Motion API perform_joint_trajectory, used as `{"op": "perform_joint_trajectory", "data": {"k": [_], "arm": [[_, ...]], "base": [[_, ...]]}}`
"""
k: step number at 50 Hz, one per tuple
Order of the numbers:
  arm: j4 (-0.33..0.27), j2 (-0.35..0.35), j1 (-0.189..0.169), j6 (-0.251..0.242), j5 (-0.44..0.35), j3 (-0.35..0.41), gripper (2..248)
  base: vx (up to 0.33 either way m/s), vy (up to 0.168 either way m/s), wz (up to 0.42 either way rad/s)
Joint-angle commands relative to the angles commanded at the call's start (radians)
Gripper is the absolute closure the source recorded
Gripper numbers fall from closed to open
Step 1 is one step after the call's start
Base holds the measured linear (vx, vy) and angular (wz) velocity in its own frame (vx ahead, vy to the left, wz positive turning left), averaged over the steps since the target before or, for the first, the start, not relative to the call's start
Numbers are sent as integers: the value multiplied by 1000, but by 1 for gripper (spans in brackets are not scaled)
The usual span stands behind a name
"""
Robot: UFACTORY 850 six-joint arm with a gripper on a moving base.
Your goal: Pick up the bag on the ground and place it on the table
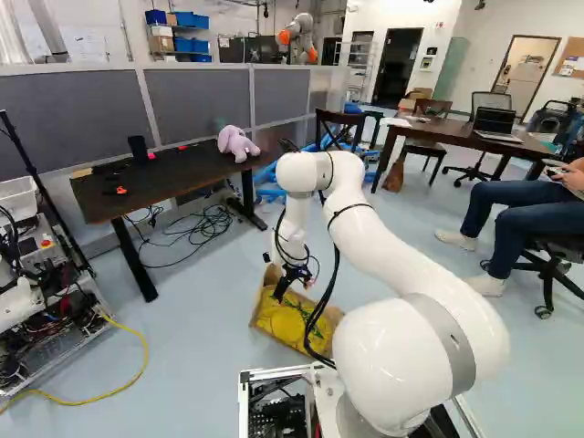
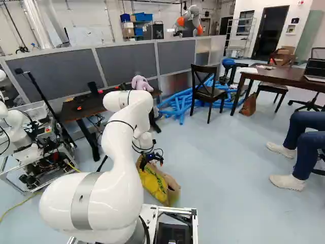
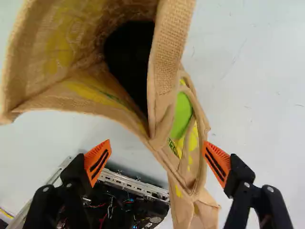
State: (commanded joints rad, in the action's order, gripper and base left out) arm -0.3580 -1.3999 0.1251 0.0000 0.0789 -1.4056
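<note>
The gripper (image 3: 157, 160) stands wide open, nothing held, over the bag (image 3: 169, 62) on the floor (image 3: 257, 95), just ahead of the base (image 3: 136, 186)! Careful here: centre the folded side between both pads, ease lower, close squarely, then lift clear of the base.

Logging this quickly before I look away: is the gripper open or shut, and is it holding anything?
Gripper: open, holding nothing; part of the bag lies between its spread fingers, ungripped.
</note>
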Motion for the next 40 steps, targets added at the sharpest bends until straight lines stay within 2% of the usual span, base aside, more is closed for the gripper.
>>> {"op": "perform_joint_trajectory", "data": {"k": [40], "arm": [[0, -154, -4, 0, 0, -146, 3]], "base": [[0, 0, 0]]}}
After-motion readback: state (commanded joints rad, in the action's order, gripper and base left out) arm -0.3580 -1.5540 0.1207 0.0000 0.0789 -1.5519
